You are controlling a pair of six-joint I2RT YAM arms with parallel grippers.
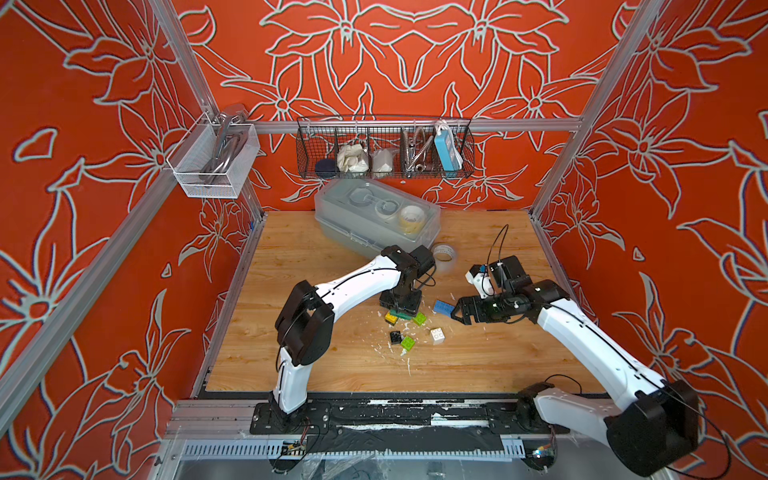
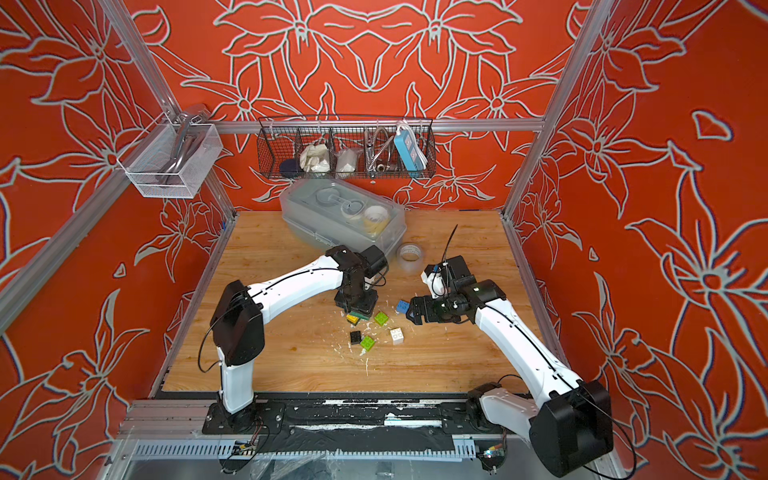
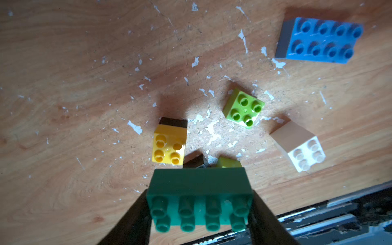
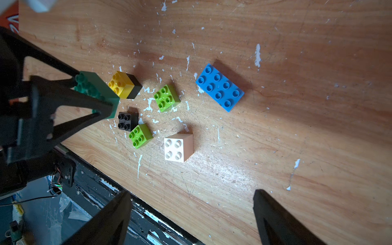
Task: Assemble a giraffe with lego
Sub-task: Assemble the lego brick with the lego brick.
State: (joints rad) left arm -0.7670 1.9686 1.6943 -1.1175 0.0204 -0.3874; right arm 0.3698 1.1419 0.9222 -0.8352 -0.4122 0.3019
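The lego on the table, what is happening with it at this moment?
The left gripper holds a dark green brick close to a yellow-on-black stack. The right gripper is open and empty, near the blue brick. Two lime bricks, a black brick and a white brick lie loose on the table. Little is assembled yet.

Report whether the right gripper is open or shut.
Open. In the right wrist view the right gripper shows its fingers wide apart, with no brick between them.
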